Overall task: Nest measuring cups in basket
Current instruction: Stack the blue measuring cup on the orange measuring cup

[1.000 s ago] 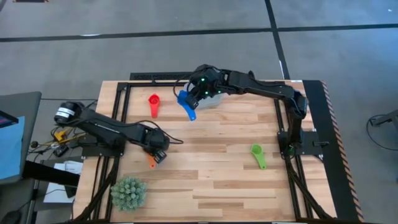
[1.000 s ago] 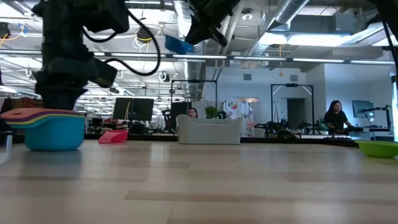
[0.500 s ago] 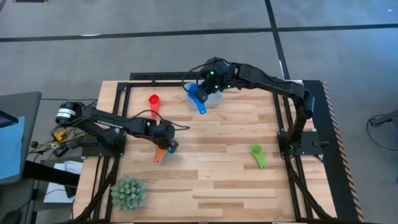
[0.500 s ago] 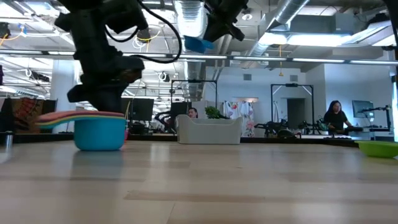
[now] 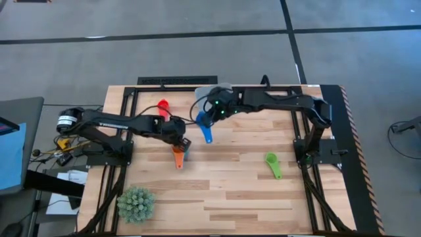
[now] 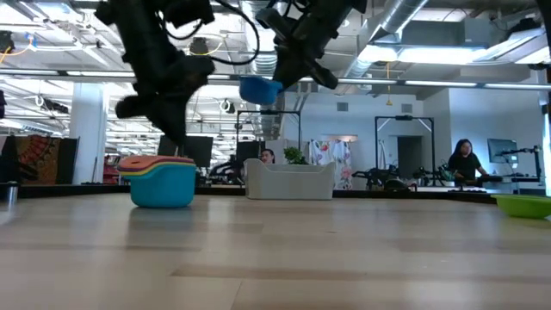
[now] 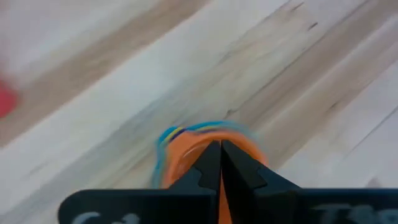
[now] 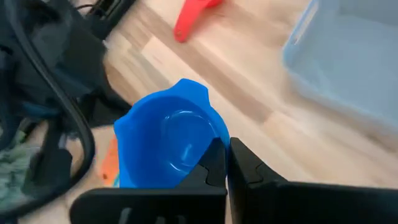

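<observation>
Here, at the near left corner of the surface (image 5: 230,197), you had the spiky green plant (image 5: 136,203) lying apart from everything. Your left gripper (image 5: 179,150) sat left of centre with its jaws pinched on the orange rim of a nested stack of measuring cups (image 6: 163,179), light blue bowl at the bottom, resting on the wood. The red cup (image 5: 162,105) lay behind it, near the far edge. Your right gripper (image 5: 208,122) hovered just right of the left one, jaws clamped on the rim of a blue cup (image 8: 169,134) held clear above the wood. The basket (image 8: 348,59) stood at the far edge behind that gripper, partly hidden by the arm from above. The green cup (image 5: 273,164) lay alone well to the right.
</observation>
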Motion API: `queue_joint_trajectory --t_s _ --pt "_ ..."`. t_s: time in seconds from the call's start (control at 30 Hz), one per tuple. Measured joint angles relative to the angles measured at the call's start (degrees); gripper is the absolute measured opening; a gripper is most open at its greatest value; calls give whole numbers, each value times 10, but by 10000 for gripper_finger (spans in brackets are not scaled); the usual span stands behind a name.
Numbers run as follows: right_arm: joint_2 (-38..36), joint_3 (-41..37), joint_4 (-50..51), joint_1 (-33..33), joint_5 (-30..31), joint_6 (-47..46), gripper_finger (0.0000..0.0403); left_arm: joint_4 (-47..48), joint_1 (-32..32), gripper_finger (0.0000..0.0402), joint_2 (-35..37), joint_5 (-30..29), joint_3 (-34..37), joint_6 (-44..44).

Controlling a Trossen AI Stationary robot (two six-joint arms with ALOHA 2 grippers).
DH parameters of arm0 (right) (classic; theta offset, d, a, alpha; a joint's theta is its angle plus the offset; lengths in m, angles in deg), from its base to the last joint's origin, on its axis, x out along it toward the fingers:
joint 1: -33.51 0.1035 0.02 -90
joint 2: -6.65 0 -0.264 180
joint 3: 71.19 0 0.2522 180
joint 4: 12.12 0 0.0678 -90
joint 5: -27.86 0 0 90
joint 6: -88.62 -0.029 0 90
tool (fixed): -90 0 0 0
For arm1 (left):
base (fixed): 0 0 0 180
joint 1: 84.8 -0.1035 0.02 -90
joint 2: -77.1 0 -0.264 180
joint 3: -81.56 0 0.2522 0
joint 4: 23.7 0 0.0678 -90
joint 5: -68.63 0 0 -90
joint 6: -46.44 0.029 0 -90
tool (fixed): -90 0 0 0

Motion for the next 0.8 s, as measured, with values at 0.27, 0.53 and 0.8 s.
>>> queue_joint_trajectory --t_s 0.27,0.53,0.8 --pt "4 -36 -101 41 8 -130 6 213 0 0 122 -86 -2 -45" --pt "79 -27 -193 70 28 -209 6 266 0 0 224 -152 -2 -79" --pt "159 26 -202 85 34 -236 6 300 -10 16 262 -167 -2 -83"
